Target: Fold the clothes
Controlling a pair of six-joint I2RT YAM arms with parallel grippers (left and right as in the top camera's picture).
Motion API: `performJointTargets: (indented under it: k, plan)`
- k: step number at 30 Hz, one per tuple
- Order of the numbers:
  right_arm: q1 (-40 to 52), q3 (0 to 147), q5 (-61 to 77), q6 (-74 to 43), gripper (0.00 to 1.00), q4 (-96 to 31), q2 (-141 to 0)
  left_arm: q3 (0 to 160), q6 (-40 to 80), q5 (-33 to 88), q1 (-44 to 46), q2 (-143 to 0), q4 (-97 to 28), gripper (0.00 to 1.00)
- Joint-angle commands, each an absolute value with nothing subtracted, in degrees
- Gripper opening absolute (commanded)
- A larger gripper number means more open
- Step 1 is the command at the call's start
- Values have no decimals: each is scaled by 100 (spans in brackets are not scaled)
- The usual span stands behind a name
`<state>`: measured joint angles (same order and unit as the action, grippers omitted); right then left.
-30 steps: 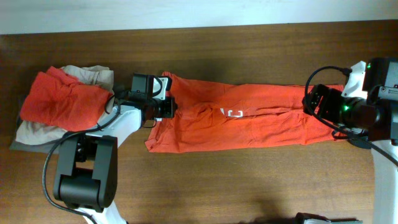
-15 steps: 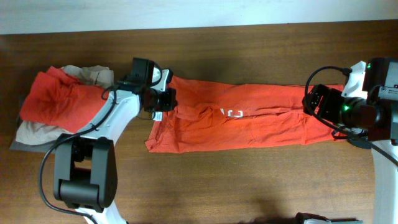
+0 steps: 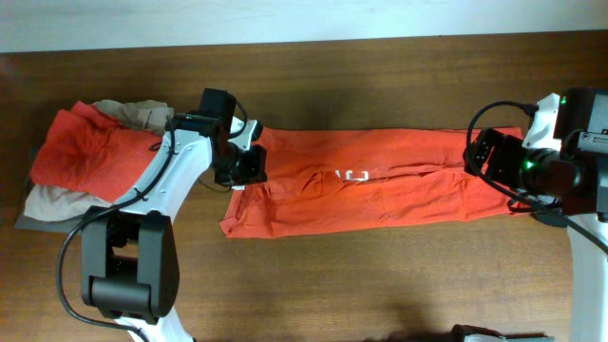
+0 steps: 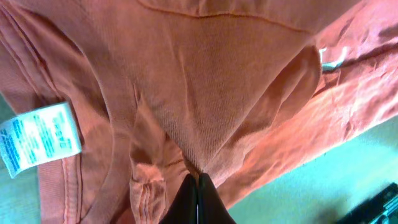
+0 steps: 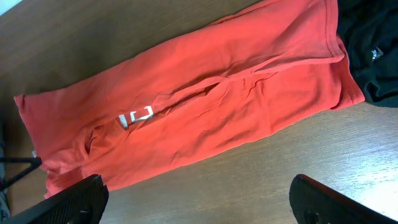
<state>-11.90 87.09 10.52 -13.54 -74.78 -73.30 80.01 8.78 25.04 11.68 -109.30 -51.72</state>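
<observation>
The clothes in play are an orange-red T-shirt [image 3: 380,185], lying as a long band across the table with white lettering [image 3: 356,175] near its middle. My left gripper [image 3: 249,169] is over the shirt's left end. In the left wrist view it [image 4: 199,199] is shut on a raised fold of the shirt [image 4: 205,93], and a white care label [image 4: 40,137] shows at the left. My right gripper [image 3: 484,152] hovers at the shirt's right end. The right wrist view shows this gripper [image 5: 202,205] open above bare wood, with the shirt [image 5: 205,106] beyond its fingers.
A pile of clothes sits at the left: another orange-red garment [image 3: 90,152] on beige fabric [image 3: 57,199]. A black object [image 5: 373,50] lies by the shirt's right end. The table's [image 3: 380,285] far edge meets a white wall [image 3: 285,19].
My left gripper stayed shut on the shirt, turned and shifted slightly toward the front. The shirt's far left corner has been drawn in and flattened. The right arm has not moved.
</observation>
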Motion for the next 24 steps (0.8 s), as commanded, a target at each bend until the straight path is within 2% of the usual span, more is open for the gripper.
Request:
performJointTargets:
  k: [1, 9, 20, 23, 24]
  plan:
    - [-1201, 8722, 978, -1380, 98, -7454, -7312, 8079, 808, 2569, 1175, -10825, -5374, 0]
    - [-1201, 8722, 978, -1382, 98, -7391, -7312, 8079, 827, 2976, 1175, -10822, -5885, 0]
    - [-1201, 8722, 980, -1382, 99, -7332, -7312, 8073, 803, 2038, 1267, -10825, -6353, 2]
    - [-1201, 8722, 980, -1382, 99, -7330, -7312, 8073, 805, 2032, 1264, -10825, -6396, 42]
    - [-1201, 8722, 980, -1382, 99, -7330, -7312, 8073, 803, 2029, 1264, -10825, -6418, 43]
